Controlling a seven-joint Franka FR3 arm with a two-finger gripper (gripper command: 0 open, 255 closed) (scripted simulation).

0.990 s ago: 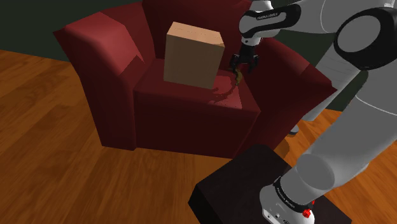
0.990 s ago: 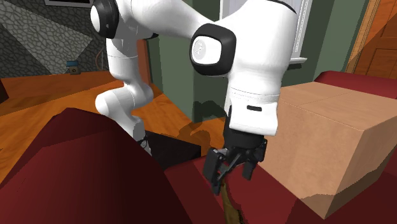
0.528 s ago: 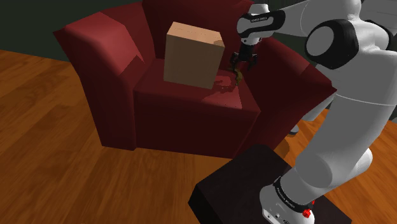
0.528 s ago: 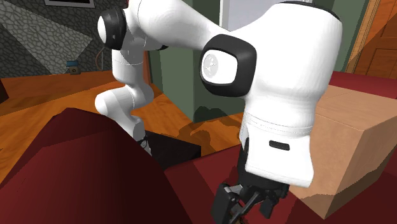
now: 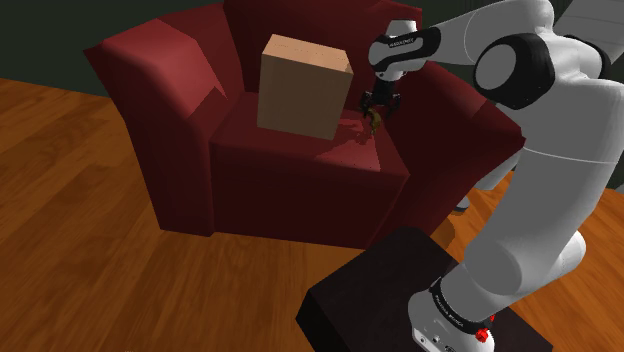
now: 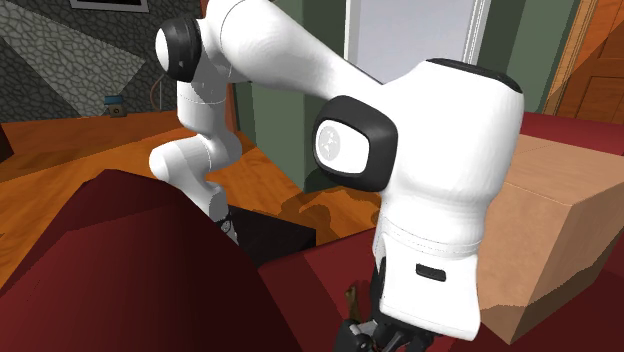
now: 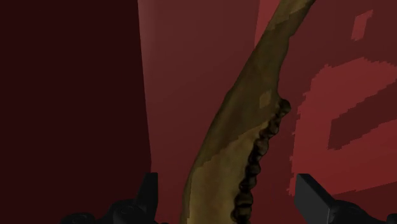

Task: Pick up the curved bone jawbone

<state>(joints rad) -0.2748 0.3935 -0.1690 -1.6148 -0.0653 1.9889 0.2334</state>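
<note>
The jawbone [image 7: 235, 127] is a long, curved, olive-brown bone with a row of dark teeth along one edge. It lies on the dark red armchair seat [image 5: 300, 150] beside a cardboard box [image 5: 303, 85]. My gripper [image 5: 374, 112] is low over the seat, just to the shoulder view's right of the box, and it is open. In the wrist view the bone runs up between the two fingertips [image 7: 151, 189], with a gap on each side. In the second exterior view the gripper [image 6: 372, 335] sits at the lower edge, and a thin end of the bone [image 6: 351, 300] shows beside it.
The tan box [image 6: 560, 230] stands upright on the seat close to the hand. The chair's right armrest [image 5: 460, 110] and backrest [image 5: 300, 25] hem in the gripper. A wooden floor [image 5: 90, 250] surrounds the chair, and the black stand [image 5: 370, 295] is in front.
The arm has swung over the seat and the hand has come down closer to it. The jawbone has stayed where it lay.
</note>
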